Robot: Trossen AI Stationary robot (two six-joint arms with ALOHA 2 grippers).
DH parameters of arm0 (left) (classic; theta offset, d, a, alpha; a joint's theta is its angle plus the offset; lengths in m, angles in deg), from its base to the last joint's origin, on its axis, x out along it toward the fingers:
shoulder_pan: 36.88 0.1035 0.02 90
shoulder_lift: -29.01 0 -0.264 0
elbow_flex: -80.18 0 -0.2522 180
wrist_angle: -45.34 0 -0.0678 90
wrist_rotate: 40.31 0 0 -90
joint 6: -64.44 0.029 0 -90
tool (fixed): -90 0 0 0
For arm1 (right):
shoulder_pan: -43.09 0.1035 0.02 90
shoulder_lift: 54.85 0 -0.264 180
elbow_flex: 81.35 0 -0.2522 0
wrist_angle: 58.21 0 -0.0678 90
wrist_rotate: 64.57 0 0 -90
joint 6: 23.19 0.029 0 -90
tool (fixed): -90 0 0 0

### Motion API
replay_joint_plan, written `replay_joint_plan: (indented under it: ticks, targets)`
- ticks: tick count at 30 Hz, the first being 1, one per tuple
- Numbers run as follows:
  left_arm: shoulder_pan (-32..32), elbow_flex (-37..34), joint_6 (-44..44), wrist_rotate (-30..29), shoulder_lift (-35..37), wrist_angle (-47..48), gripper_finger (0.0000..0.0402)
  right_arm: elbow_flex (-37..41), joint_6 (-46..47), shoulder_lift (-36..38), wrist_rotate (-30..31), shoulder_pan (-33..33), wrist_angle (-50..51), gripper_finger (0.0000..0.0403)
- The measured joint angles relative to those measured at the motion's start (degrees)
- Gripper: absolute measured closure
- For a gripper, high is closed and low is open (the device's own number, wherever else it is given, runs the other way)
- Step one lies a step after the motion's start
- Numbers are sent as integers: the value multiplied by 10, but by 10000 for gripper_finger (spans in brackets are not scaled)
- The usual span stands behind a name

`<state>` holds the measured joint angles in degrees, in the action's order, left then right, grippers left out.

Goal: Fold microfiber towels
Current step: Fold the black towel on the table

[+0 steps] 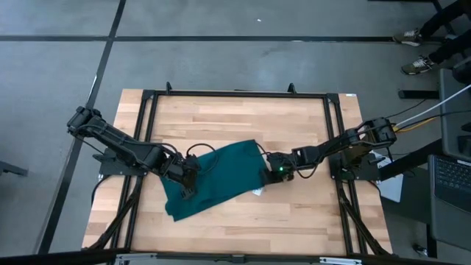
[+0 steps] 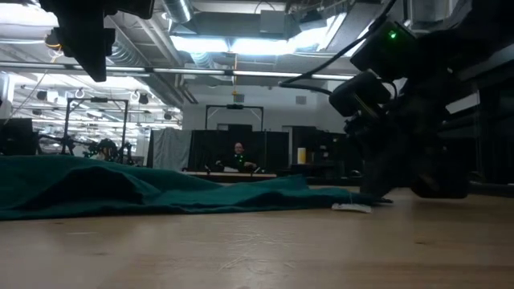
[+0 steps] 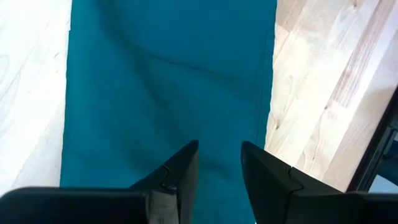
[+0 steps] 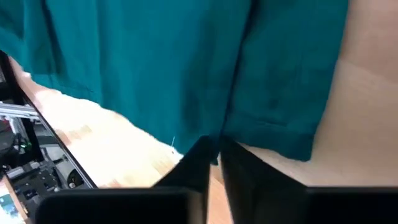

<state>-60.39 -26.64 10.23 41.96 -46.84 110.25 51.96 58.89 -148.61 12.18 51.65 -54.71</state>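
The dark teal microfiber towel [image 1: 217, 177] lies spread and slightly rumpled on the middle of the wooden table, slanting from far right to near left. A small white tag [image 2: 352, 207] sticks out at its right edge. My left gripper [image 3: 219, 162] hangs open well above the towel's left part, with nothing between its fingers; the low view shows it high up [image 2: 84, 40]. My right gripper [image 4: 214, 152] is down at the towel's right edge [image 1: 266, 171], fingers closed together on the hem. My right gripper pinches the towel's right edge at the hem [image 4: 231, 134] between its two fingertips. The fingers come slanting down from the table's right side. The towel lies slack on the table, and a crease [image 4: 239, 68] runs away from the pinched spot.
A black metal frame [image 1: 235, 94] runs around the tabletop. Bare wood [image 1: 243, 228] lies near and far of the towel. A laptop [image 1: 450, 180] stands off the table's right. A person [image 2: 238, 156] sits far back in the room, and a person's shoes [image 1: 412, 37] show beyond the far right corner.
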Motion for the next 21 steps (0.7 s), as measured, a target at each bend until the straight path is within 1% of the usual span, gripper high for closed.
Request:
replay_joint_plan:
  ticks: [2, 4, 9, 14, 21]
  targets:
    - [0, 0, 4, 0, 0, 0, 286, 0, 3, 0, 1, 0, -4, 388]
    - [0, 0, 6, -1, 0, 0, 286, 0, 6, 0, 0, 0, -11, 397]
    - [0, 0, 14, -2, 0, 0, 286, 0, 15, 0, -7, 0, -34, 399]
    - [0, 0, 14, -3, 0, 0, 286, 0, 17, 2, -41, 0, -44, 401]
    - [0, 0, 10, -3, 0, 0, 286, 0, 12, 33, -61, -12, -33, 401]
